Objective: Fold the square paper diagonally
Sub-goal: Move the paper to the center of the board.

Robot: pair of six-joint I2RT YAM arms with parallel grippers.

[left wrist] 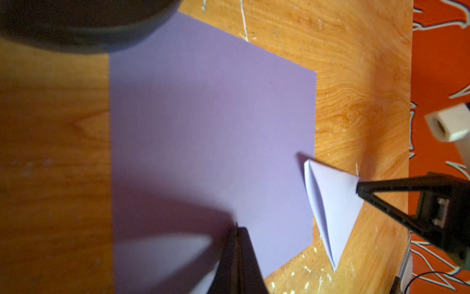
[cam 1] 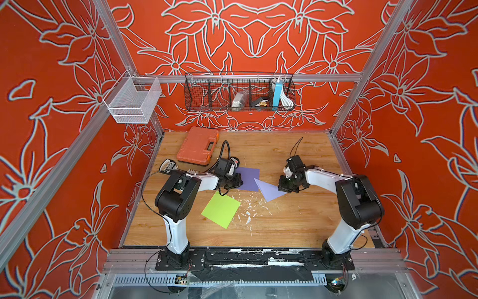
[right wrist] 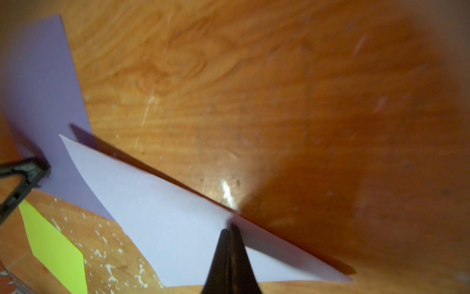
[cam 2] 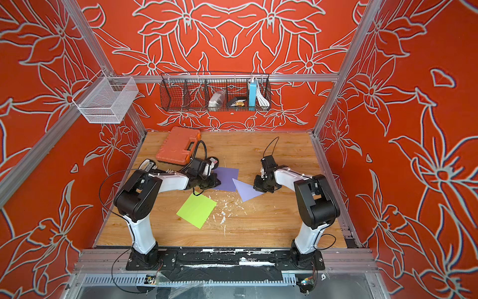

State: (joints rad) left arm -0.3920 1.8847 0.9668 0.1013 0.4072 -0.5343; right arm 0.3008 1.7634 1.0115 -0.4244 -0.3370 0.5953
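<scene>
A dark purple square paper (cam 1: 249,178) (left wrist: 216,114) lies flat mid-table. My left gripper (cam 1: 239,184) (left wrist: 236,226) is shut at its near-left corner. A pale patch shows beside the fingers, just lit paper between shadows. A paler purple sheet folded into a triangle (cam 1: 269,190) (right wrist: 152,216) overlaps the square's right edge with its tip. My right gripper (cam 1: 283,190) (right wrist: 230,226) is shut on the triangle's long back edge and holds it slightly off the wood. In both top views the arms face each other across the papers.
A lime green square paper (cam 1: 221,210) lies near the left arm's elbow. An orange tool case (cam 1: 198,145) sits at the back left, with a small remote (cam 1: 168,165) by the left wall. White flecks (cam 1: 248,212) dot the wooden table (cam 1: 297,220).
</scene>
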